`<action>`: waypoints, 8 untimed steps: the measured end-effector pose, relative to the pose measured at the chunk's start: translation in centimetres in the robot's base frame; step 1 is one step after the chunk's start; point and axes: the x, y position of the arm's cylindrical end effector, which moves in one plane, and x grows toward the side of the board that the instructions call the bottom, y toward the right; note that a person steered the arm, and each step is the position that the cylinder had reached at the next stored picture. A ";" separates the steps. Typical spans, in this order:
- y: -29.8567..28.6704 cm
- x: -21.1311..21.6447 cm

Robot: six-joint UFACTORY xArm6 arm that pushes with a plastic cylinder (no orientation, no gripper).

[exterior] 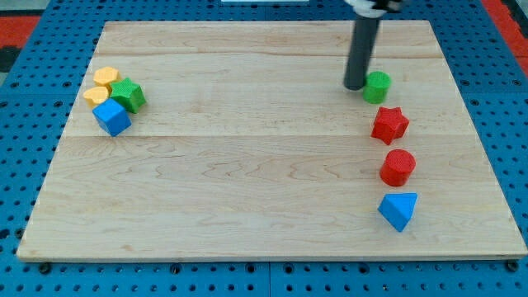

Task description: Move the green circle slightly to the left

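Observation:
The green circle (378, 86) is a short green cylinder on the wooden board (247, 165), at the view's upper right. My tip (355, 85) is the lower end of the dark rod coming down from the view's top. It stands right at the circle's left side, touching or almost touching it.
Below the green circle lie a red star (389, 124), a red round block (398, 167) and a blue triangular block (398, 210). At the view's left sits a cluster: two yellow blocks (101, 86), a green block (127, 95) and a blue block (111, 118).

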 end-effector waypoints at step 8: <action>4.9 0.7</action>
